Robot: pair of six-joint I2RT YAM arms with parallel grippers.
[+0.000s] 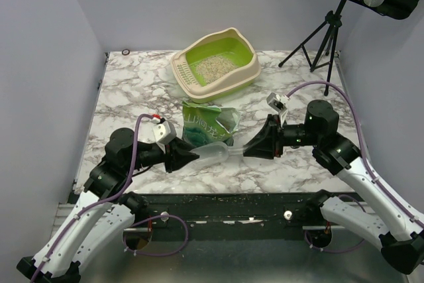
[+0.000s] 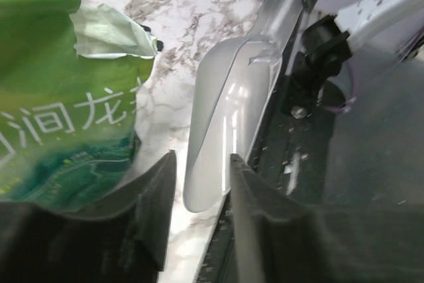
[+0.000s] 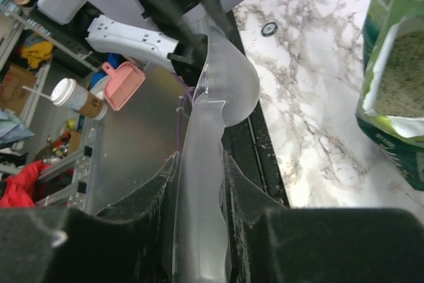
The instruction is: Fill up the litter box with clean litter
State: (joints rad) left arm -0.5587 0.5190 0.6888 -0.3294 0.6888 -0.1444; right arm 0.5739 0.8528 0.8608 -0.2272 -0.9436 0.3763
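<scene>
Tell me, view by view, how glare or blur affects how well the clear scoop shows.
Top external: even light, soft shadows, the clear scoop nearly fades into the marble table. Left wrist: scoop sharp, with a bright glare streak along its bowl; the dark foreground is blurred. Right wrist: scoop handle close and soft.

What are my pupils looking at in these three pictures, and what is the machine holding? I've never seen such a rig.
Two robot arms are bolted at a marble table's near edge. One picture looks down from above; the other two come from a camera on each wrist. On the table are a litter box with some litter in it and an opened green bag. The right fingers clamp the handle of a clear scoop; the left fingers sit slightly apart around its bowl end.
</scene>
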